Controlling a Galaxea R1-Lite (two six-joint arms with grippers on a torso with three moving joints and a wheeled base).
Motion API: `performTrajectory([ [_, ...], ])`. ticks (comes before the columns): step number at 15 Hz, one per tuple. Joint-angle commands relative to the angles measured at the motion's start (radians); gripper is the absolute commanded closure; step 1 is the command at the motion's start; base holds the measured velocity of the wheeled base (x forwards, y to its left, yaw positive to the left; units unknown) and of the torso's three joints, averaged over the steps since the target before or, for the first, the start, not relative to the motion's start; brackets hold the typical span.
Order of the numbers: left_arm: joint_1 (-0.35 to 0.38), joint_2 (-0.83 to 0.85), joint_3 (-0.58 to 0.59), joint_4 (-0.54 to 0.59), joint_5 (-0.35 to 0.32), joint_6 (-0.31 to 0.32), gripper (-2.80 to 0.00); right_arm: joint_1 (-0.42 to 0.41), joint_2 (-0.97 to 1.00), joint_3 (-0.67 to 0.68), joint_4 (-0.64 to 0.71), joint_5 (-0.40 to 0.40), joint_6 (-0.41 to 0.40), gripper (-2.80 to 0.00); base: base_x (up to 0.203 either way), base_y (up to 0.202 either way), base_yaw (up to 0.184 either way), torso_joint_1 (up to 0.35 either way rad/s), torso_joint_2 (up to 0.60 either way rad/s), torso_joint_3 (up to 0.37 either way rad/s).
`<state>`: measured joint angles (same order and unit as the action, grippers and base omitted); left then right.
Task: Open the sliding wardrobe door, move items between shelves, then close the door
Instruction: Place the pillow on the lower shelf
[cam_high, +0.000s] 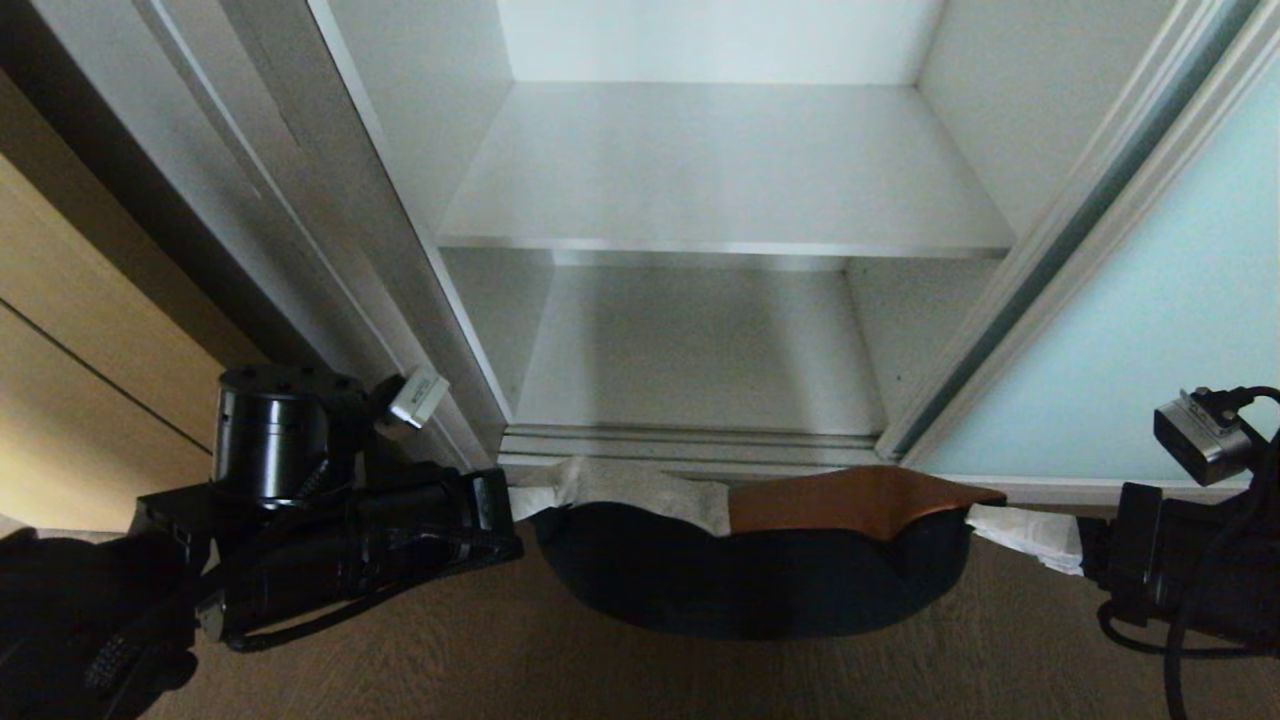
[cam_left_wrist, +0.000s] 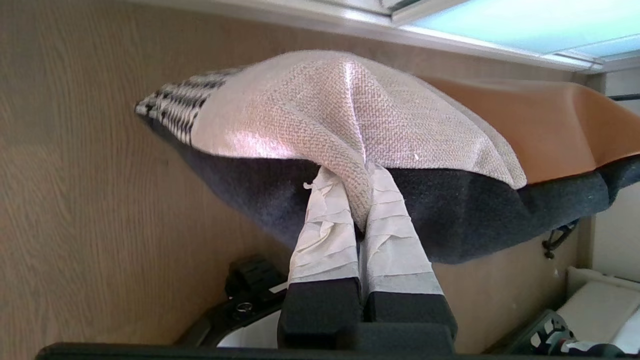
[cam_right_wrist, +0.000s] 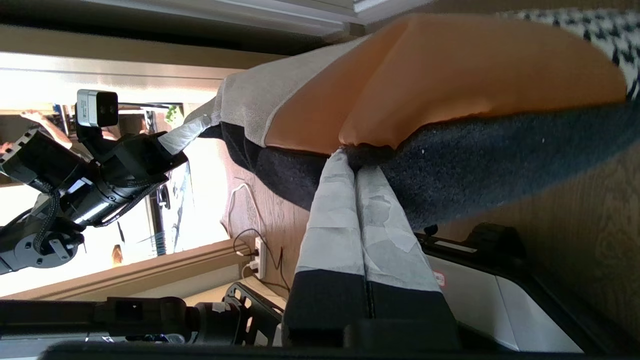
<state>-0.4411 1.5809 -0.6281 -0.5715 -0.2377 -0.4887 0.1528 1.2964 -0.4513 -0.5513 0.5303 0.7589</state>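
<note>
Patchwork cushion (cam_high: 750, 570) hangs above the wood floor (cam_high: 560, 670) just in front of the wardrobe opening, at 6 o'clock in the head view, sagging in the middle; mostly black, w/ a rust-orange piece (cam_high: 850, 498) on top toward 3 o'clock and a pale woven piece (cam_high: 640, 490) toward 9 o'clock. Left end effector (cam_left_wrist: 357, 200), at 9 o'clock of the cushion, is clenched on the pale woven cloth: taped fingers (cam_left_wrist: 325, 235) pressed together w/ fabric pinched between them in the left wrist view. Right end effector (cam_right_wrist: 354, 165), at 3 o'clock of the cushion, is clenched on the edge where the orange piece meets the black; its taped fingers (cam_right_wrist: 335, 225) meet w/ no gap in the right wrist view. A houndstooth-patterned edge (cam_left_wrist: 172, 105) shows at one end of the cushion. Beyond the cushion, toward 12 o'clock, the wardrobe compartment stands open: a white upper shelf (cam_high: 720, 180) and, below it, a lower shelf (cam_high: 700, 350), both bare. Sliding wardrobe door (cam_high: 1150, 330), frosted pale blue-green in a silver frame, sits at 3 o'clock, pushed aside of the opening. Silver track rails (cam_high: 690, 440) run along the compartment's base. Tan wooden panel (cam_high: 70, 370) at 9 o'clock.
</note>
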Motion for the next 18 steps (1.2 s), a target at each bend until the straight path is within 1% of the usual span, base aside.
performTrajectory([
  [1,0.001,0.005,-0.001,-0.002,-0.002,-0.002,0.0,0.001,0.0,0.0,-0.002,0.004,0.003,0.0,0.0,0.0,0.0,0.003,0.0,-0.198],
  [12,-0.001,0.016,-0.002,-0.002,0.001,-0.003,0.0,0.001,0.004,-0.001,-0.002,0.004,0.004,0.0,0.0,0.0,0.0,0.003,0.0,-0.198],
  [15,0.001,0.031,-0.012,-0.002,0.0,0.0,0.0,0.001,0.029,-0.001,-0.018,0.004,0.005,0.0,0.0,0.0,0.0,0.001,0.0,-0.078],
  [16,0.001,0.034,-0.013,-0.008,0.0,0.002,0.0,0.001,0.04,-0.003,-0.028,0.004,0.005,0.0,0.0,0.0,0.0,0.002,0.0,-0.041],
  [18,0.002,0.044,-0.015,-0.064,0.001,-0.004,0.0,0.002,0.077,-0.017,-0.037,0.003,0.005,0.0,0.0,0.0,0.0,0.0,0.0,-0.014],
])
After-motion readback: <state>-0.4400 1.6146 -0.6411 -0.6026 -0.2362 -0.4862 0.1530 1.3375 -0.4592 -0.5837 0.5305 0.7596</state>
